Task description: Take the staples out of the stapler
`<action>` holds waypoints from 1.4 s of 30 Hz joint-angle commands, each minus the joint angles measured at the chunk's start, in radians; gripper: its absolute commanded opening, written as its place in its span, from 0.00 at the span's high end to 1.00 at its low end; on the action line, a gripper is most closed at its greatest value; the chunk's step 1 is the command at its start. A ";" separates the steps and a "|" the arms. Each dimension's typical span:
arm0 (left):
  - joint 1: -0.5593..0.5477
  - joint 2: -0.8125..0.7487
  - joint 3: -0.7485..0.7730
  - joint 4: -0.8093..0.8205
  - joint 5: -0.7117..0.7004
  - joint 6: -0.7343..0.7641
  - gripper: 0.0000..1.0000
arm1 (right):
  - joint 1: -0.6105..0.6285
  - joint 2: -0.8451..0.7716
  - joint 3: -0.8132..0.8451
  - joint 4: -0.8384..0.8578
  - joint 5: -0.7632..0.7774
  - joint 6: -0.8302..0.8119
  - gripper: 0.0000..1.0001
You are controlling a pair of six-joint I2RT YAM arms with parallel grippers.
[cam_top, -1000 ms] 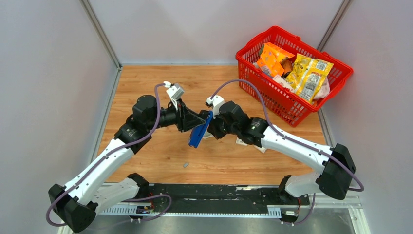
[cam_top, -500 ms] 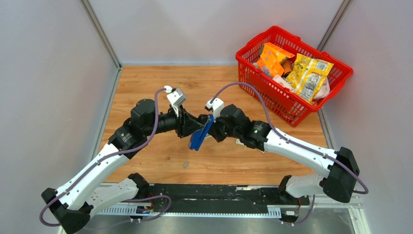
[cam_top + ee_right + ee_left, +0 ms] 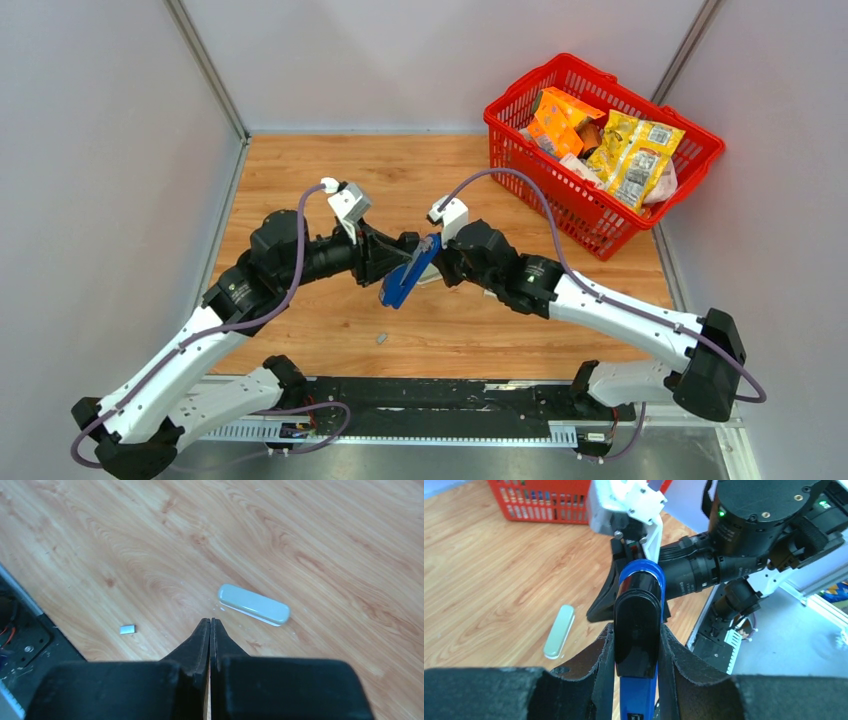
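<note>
Enclosed work cell: a wood-grain desk (image 3: 300,170) shut in by plain panels on three sides.

The desk top is light brown with a streaked grain and a matt finish. The left wall (image 3: 100,150), back wall (image 3: 430,60) and right wall (image 3: 770,220) are flat, pale grey panels of uniform colour. A metal post stands at the rear left corner (image 3: 205,68) and another at the rear right corner (image 3: 685,50), each at a panel joint. A pale trim strip (image 3: 370,131) runs along the foot of the back wall. A black ledge (image 3: 450,465) borders the desk's near edge. The light is even and diffuse, and shadows on the wood are soft.
</note>
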 commanded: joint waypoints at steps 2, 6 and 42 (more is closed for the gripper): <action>-0.013 -0.042 0.108 -0.083 -0.169 0.059 1.00 | -0.063 -0.061 0.016 -0.067 0.147 0.026 1.00; -0.011 -0.031 0.149 -0.146 -0.294 0.084 1.00 | -0.126 -0.107 -0.008 -0.115 0.178 0.054 1.00; 0.495 0.538 0.229 -0.029 -0.424 0.090 1.00 | -0.149 -0.279 -0.116 -0.106 0.038 0.152 1.00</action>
